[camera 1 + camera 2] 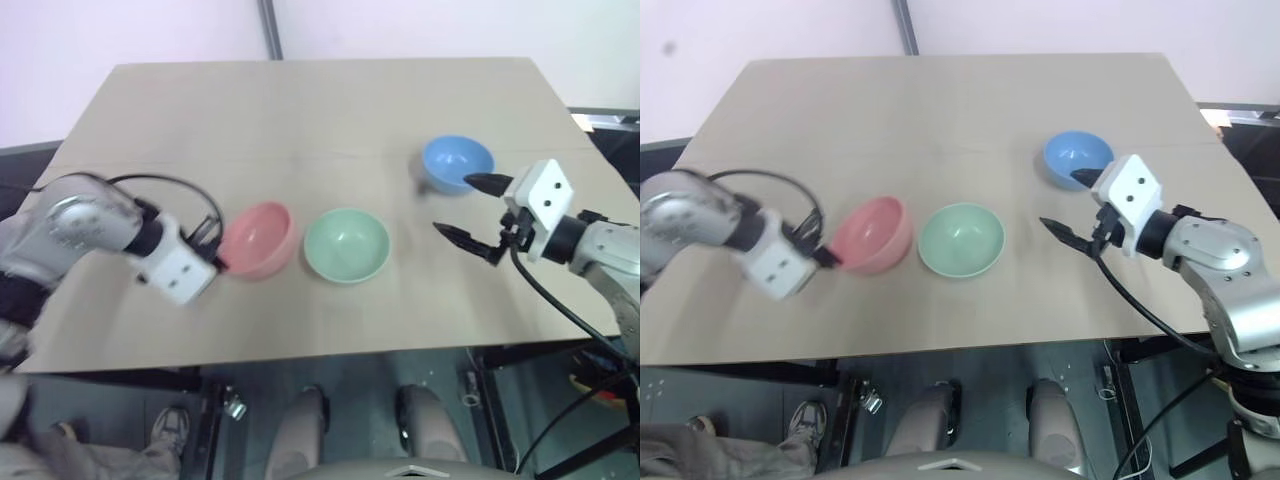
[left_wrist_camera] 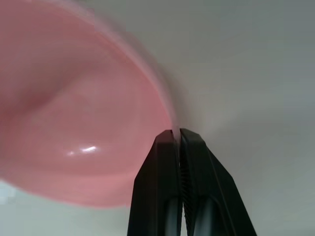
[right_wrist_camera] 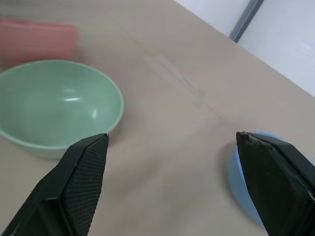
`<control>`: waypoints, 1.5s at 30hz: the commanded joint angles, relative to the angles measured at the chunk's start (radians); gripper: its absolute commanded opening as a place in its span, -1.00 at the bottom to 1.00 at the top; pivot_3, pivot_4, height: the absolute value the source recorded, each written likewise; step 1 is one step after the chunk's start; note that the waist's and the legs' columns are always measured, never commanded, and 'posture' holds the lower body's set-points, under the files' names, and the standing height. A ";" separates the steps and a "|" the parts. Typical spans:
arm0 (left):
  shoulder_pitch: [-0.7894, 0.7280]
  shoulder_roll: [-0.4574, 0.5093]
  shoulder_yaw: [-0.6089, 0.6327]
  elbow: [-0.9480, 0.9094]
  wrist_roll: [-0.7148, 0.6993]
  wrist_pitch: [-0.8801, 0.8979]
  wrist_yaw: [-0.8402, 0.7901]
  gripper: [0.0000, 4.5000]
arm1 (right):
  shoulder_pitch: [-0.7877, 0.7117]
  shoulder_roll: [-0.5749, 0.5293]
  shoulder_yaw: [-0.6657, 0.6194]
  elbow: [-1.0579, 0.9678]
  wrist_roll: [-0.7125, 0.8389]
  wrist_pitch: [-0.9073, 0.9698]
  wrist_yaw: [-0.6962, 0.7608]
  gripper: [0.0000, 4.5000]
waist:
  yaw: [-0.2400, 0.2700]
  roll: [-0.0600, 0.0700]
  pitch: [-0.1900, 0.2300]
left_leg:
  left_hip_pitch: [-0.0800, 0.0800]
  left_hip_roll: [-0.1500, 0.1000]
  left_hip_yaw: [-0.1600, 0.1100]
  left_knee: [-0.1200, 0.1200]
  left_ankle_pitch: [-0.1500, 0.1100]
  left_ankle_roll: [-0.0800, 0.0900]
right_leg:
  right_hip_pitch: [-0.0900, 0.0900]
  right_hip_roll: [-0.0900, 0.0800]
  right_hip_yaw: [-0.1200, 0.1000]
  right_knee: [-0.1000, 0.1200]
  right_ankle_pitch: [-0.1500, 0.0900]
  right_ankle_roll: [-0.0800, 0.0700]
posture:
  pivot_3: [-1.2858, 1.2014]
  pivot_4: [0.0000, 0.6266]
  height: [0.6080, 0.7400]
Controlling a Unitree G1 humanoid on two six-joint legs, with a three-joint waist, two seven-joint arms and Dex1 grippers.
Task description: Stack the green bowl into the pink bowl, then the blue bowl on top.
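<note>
The pink bowl point(image 1: 258, 238) sits left of centre on the table, tipped slightly. My left gripper point(image 1: 218, 262) is at its left rim, and the left wrist view shows the gripper point(image 2: 177, 133) shut on the thin rim of the pink bowl point(image 2: 74, 123). The green bowl point(image 1: 346, 244) stands upright just to the pink bowl's right, apart from it. At the right, further back, stands the blue bowl point(image 1: 457, 162). My right gripper point(image 1: 453, 205) hovers open between the green and blue bowls, one finger over the blue bowl's near rim, holding nothing.
The light wooden table point(image 1: 300, 110) has wide bare room behind the bowls and a strip in front of them. Its near edge runs just below both arms. A person's shoe point(image 1: 170, 428) shows on the floor at the lower left.
</note>
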 commanded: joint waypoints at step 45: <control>0.081 -0.277 0.470 -0.474 -0.514 1.049 -0.003 0.97 | 0.034 -0.063 0.115 0.072 -0.155 -0.219 0.094 1.00 | 0.010 0.003 0.002 | 0.001 0.010 0.002 0.005 0.000 0.000 | -0.002 0.011 0.003 0.005 0.001 -0.003 | 0.03 -0.52 1.00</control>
